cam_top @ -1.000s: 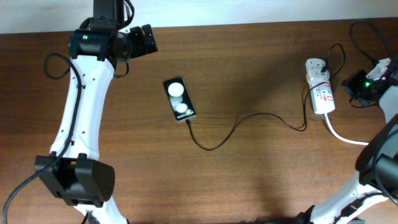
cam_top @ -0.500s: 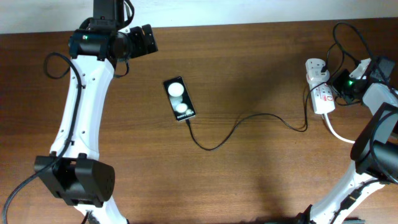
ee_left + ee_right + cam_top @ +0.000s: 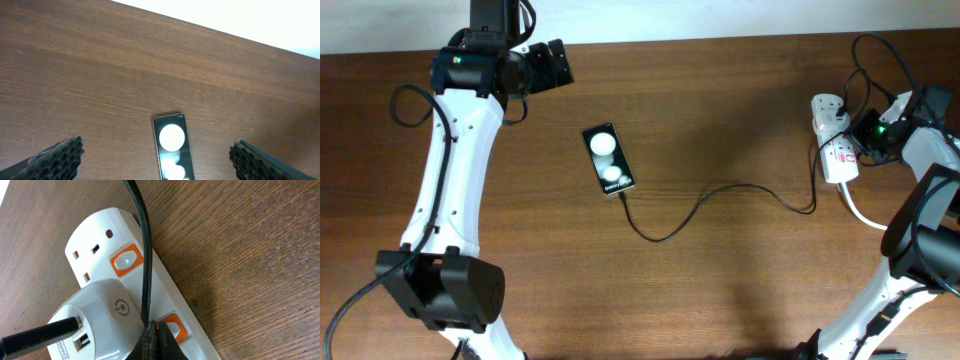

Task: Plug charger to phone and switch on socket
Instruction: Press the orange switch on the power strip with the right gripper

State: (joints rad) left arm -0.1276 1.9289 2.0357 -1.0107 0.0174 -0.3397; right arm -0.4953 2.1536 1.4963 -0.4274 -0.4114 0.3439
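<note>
1. The phone (image 3: pixel 609 160), a small glossy black slab, is laid flat and face up on the bench (image 3: pixel 740 290), left of centre and slightly tilted. Two round white glares and small white text are seen on its face.
2. The charger (image 3: pixel 720 189), a thin black cable, is run in a loose wave from the phone's near short edge, which its tip touches, to its white plug adapter (image 3: pixel 97 317), which is seated in the socket (image 3: pixel 829 110).
3. The socket, a white elongated strip with orange-red switches (image 3: pixel 125 260), is laid at the bench's far right. A thick white cord (image 3: pixel 865 215) is led from its near end.
</note>
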